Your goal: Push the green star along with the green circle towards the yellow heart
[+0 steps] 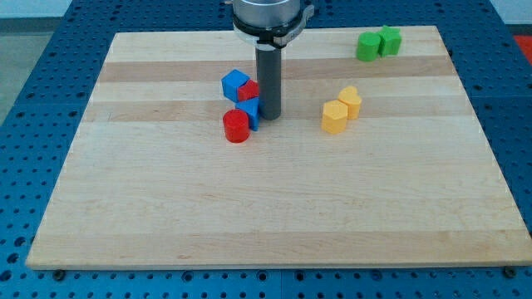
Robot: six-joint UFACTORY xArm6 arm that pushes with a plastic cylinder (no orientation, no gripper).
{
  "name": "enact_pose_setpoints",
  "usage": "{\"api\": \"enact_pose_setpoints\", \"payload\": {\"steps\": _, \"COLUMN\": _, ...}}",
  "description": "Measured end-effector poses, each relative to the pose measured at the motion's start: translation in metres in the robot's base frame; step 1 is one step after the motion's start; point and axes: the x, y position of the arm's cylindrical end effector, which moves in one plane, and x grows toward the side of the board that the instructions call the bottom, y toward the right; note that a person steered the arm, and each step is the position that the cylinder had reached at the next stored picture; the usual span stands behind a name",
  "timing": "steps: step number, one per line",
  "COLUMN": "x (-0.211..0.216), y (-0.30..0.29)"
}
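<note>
Two green blocks sit touching near the view's top right: one on the left and one on the right; which is the star and which the circle I cannot tell. Two yellow blocks stand right of centre: a hexagon-like one and a heart-like one just above and right of it. My tip rests on the board just right of a red and blue cluster, far to the left and below the green blocks.
The cluster by my tip holds a blue cube, a red block just right of it, a small blue block and a red cylinder. The wooden board lies on a blue perforated table.
</note>
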Motion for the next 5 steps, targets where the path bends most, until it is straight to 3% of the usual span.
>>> {"api": "enact_pose_setpoints", "payload": {"steps": 1, "x": -0.003, "y": 0.002}}
{"api": "enact_pose_setpoints", "payload": {"steps": 2, "x": -0.034, "y": 0.049}}
{"api": "enact_pose_setpoints", "payload": {"steps": 3, "x": -0.034, "y": 0.117}}
{"api": "enact_pose_setpoints", "payload": {"steps": 5, "x": -0.089, "y": 0.238}}
